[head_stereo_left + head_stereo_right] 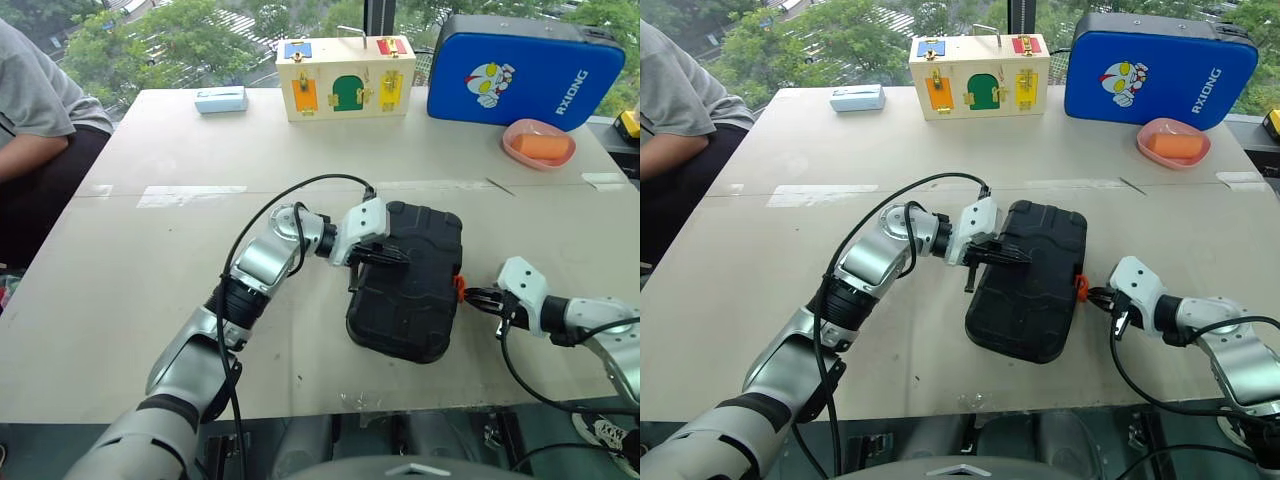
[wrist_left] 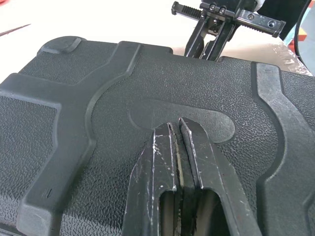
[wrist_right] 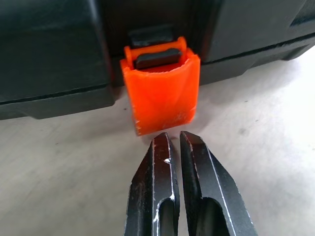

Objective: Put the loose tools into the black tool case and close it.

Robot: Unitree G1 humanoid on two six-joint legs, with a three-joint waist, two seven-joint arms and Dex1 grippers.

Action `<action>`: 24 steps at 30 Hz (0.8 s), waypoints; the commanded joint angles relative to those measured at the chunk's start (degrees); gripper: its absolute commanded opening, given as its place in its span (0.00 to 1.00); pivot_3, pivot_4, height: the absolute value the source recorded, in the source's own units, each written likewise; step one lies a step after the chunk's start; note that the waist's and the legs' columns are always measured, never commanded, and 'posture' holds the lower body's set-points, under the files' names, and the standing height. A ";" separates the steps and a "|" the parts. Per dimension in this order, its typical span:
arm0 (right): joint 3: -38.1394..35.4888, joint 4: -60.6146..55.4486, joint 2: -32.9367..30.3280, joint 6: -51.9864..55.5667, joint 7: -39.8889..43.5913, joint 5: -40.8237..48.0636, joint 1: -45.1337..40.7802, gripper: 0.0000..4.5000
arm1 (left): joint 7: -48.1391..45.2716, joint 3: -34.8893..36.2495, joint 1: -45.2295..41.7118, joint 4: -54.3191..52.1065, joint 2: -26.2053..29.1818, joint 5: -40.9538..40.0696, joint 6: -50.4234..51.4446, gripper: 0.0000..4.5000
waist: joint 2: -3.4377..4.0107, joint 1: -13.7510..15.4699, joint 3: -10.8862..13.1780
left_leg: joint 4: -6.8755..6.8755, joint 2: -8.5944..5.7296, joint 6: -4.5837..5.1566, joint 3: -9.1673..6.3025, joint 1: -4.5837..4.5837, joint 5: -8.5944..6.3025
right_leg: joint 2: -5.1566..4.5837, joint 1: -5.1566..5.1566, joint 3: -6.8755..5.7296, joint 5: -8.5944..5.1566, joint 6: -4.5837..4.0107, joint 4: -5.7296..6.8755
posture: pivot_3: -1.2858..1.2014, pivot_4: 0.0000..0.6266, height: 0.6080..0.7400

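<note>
On the table (image 1: 150,300), near its front edge, the black tool case (image 1: 410,290) is lying closed. Left tool (image 1: 392,257), fingers together and empty, is pressing on its lid. Right tool (image 3: 173,142), likewise pinched and empty, is pointing at the orange latch (image 3: 161,98). Judged step: latching; next move calls for pushing that latch home.

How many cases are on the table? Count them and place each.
2: the black tool case, shut, at the near middle of the table, and the blue case, standing at the far right edge.
</note>
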 commanded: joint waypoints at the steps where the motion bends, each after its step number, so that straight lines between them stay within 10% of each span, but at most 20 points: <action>1: 0.46 -1.70 1.30 1.17 -1.30 0.02 -1.95 0.00 | -0.21 -1.89 1.22 0.29 -0.14 2.24 0.99 0.02 | 0.00 0.01 0.00 | 0.00 0.00 0.01 -0.01 0.00 0.00 | 0.00 0.00 0.00 0.00 0.00 0.00 | 0.52 0.24 0.96; 24: -4.46 -17.99 5.83 21.23 -2.49 14.46 -8.60 0.00 | 0.31 -8.64 -0.70 11.56 -1.92 18.34 -20.49 0.02 | 0.19 -0.39 -0.68 | -0.03 -0.01 0.32 -0.06 0.13 -0.19 | 0.03 0.09 0.02 0.01 0.02 -0.03 | 0.52 0.24 0.96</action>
